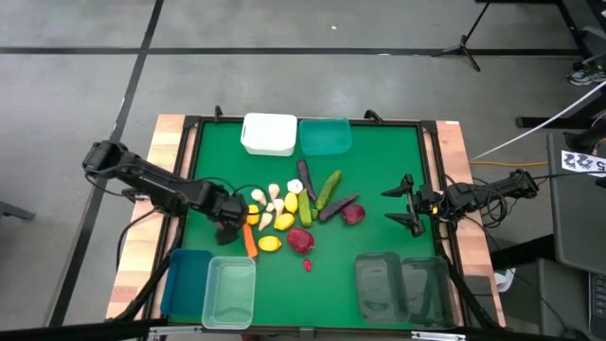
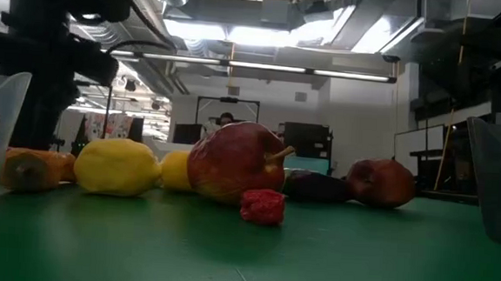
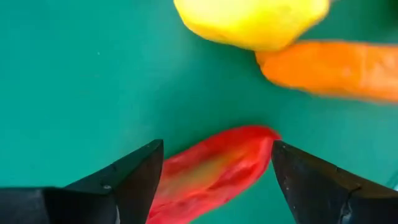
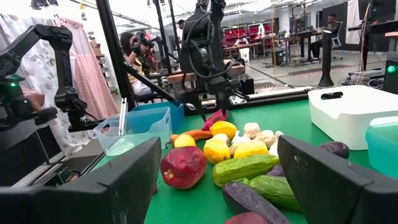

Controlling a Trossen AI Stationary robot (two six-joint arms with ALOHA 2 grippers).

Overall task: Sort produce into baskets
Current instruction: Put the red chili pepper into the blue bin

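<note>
On the green surface (image 1: 379, 180) I count six bins: a white bin (image 1: 269, 134) and a teal bin (image 1: 326, 135) along the edge beyond my claws, a blue bin (image 1: 187, 282) and a clear pale green bin (image 1: 231, 290) on the near side of my left claw (image 1: 230, 223), and two smoky dark bins (image 1: 401, 286) on the near side of my right claw (image 1: 405, 205). All are smooth rectangular plastic. The produce pile (image 1: 295, 213) lies between my claws, just beside the left one, well apart from the right: two knobbly green cucumbers (image 4: 242, 168), two glossy purple eggplants (image 1: 339, 208), two red apples (image 1: 300, 240), several lemons and garlic bulbs I can't count surely. My left claw stands wide, straddling one red chilli (image 3: 211, 174); a lemon (image 3: 252, 22) and one orange carrot (image 3: 329, 68) lie just past its fingertips. My right claw stands wide, empty.
</note>
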